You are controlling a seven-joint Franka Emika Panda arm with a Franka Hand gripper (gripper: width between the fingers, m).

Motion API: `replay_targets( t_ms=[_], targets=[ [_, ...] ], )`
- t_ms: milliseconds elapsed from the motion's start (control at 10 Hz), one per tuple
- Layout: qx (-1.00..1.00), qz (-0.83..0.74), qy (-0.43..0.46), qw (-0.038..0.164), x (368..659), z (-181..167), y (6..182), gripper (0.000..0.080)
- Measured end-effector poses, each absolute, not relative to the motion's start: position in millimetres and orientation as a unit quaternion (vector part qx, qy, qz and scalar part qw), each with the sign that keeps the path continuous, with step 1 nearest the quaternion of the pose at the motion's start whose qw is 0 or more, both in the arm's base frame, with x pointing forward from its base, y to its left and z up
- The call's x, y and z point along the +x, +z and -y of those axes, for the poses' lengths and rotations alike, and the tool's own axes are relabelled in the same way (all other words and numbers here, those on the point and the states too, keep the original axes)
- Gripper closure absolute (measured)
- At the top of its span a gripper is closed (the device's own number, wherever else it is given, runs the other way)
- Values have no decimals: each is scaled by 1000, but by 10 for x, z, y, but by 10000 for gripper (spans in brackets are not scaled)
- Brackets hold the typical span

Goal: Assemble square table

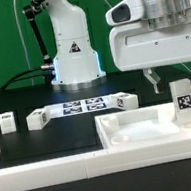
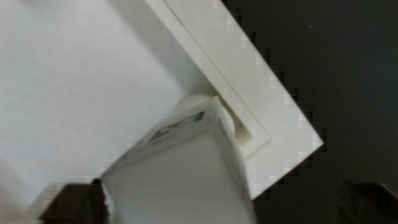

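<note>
The white square tabletop (image 1: 140,128) lies at the front of the exterior view's right, its raised rim showing in the wrist view (image 2: 240,90). One white tagged leg (image 1: 183,101) stands upright in the tabletop's near corner on the exterior view's right; in the wrist view this leg (image 2: 175,165) fills the middle. My gripper (image 1: 177,70) hangs open just above the leg. A dark fingertip (image 2: 71,205) stands on each side of the leg, neither touching it. Three more legs (image 1: 7,122), (image 1: 37,118), (image 1: 122,102) lie on the black table behind.
The marker board (image 1: 80,107) lies flat between the loose legs, in front of the robot base (image 1: 74,57). A long white rail (image 1: 46,171) borders the black surface at the front.
</note>
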State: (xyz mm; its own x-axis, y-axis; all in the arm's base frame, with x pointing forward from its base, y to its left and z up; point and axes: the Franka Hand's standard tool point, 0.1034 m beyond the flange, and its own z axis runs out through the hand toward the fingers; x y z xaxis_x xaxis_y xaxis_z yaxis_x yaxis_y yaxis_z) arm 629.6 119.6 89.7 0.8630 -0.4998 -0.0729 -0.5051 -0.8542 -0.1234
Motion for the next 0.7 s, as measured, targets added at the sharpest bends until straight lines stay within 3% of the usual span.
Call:
replay_targets(
  t_ms=[600,700],
  targets=[
    [-995,-73,4,71,6299,-1128,883,151],
    [-994,-80,5,71,6298,-1131,882,288]
  ],
)
